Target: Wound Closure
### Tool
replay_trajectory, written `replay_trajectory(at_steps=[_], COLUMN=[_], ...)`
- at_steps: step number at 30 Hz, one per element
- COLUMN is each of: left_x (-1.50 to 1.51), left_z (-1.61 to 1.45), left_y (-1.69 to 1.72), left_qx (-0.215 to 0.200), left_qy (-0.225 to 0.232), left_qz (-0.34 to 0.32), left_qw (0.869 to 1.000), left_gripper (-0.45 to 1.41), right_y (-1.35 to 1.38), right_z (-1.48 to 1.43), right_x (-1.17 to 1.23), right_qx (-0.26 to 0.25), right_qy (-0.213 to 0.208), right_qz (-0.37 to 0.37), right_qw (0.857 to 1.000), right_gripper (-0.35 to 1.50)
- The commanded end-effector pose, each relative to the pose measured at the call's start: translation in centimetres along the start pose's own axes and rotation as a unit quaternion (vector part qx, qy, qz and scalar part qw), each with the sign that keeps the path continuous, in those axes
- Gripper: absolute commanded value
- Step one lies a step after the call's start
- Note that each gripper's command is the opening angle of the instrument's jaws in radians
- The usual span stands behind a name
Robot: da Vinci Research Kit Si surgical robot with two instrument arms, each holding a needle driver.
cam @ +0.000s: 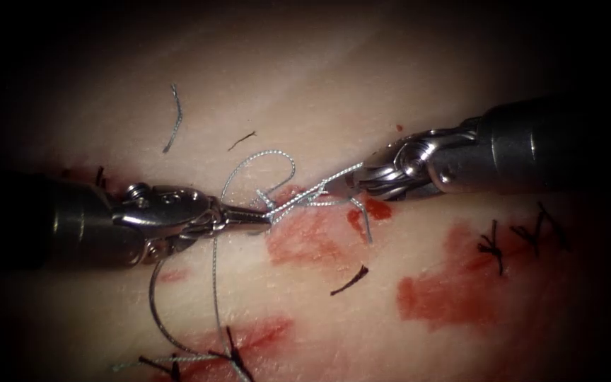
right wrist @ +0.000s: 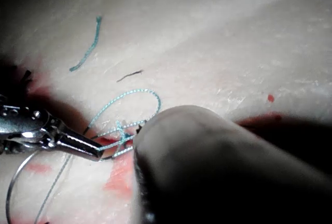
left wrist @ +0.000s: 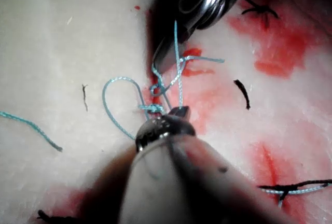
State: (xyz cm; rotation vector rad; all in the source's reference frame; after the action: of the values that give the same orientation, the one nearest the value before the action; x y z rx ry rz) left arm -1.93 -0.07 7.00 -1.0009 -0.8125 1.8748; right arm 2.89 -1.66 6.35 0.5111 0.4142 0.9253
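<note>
Both tools meet over the middle of the frame in the endoscope view. Our left tool [cam: 263, 216] comes in from the left edge with its jaws closed on the thread [cam: 277, 159], which loops above its tip and tangles between the two tips. Our right tool [cam: 341, 182] reaches in from the right, jaws closed on the same thread, a strand stretched taut between the tips. Nearest us, at the lower left, the curved needle [cam: 160, 311] lies free on the tissue [cam: 362, 85], held by neither tool; we cannot tell whether its tip is buried. Red fluid [cam: 454, 290] stains the tissue beneath and right of the tips. Farther up, a cut end of thread [cam: 175, 120] lies loose.
</note>
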Motion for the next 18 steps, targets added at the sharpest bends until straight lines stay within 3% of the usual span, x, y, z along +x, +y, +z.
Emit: replay_trajectory(at_steps=[1, 6, 8, 11, 14, 18], left_x=[-0.04, -0.16, -0.34, -0.42, -0.42, -0.45], left_z=[0.07, 0.1, 0.09, 0.14, 0.24, 0.32], left_y=[0.03, 0.25, 0.45, 0.62, 0.74, 0.8], left_qx=[-0.005, -0.038, -0.085, -0.099, -0.132, -0.131], left_qy=[-0.004, -0.038, -0.092, -0.116, -0.131, -0.138], left_qz=[-0.001, -0.012, -0.044, -0.06, -0.063, -0.073], left_qw=[1.0, 0.998, 0.991, 0.987, 0.981, 0.979], left_gripper=[-0.45, -0.45, -0.45, -0.45, -0.45, -0.45], right_y=[-0.01, 0.12, 0.18, 0.17, 0.13, 0.07], right_z=[0.14, 0.19, 0.2, 0.23, 0.22, 0.18], right_x=[0.05, 0.15, 0.2, 0.24, 0.31, 0.36], right_qx=[0.0, 0.005, -0.007, -0.007, 0.004, -0.012], right_qy=[0.003, 0.041, 0.046, 0.055, 0.089, 0.12], right_qz=[-0.015, -0.1, -0.148, -0.188, -0.287, -0.357], right_qw=[1.0, 0.994, 0.988, 0.981, 0.954, 0.926], right_gripper=[-0.35, -0.35, -0.35, -0.35, -0.35, -0.35])
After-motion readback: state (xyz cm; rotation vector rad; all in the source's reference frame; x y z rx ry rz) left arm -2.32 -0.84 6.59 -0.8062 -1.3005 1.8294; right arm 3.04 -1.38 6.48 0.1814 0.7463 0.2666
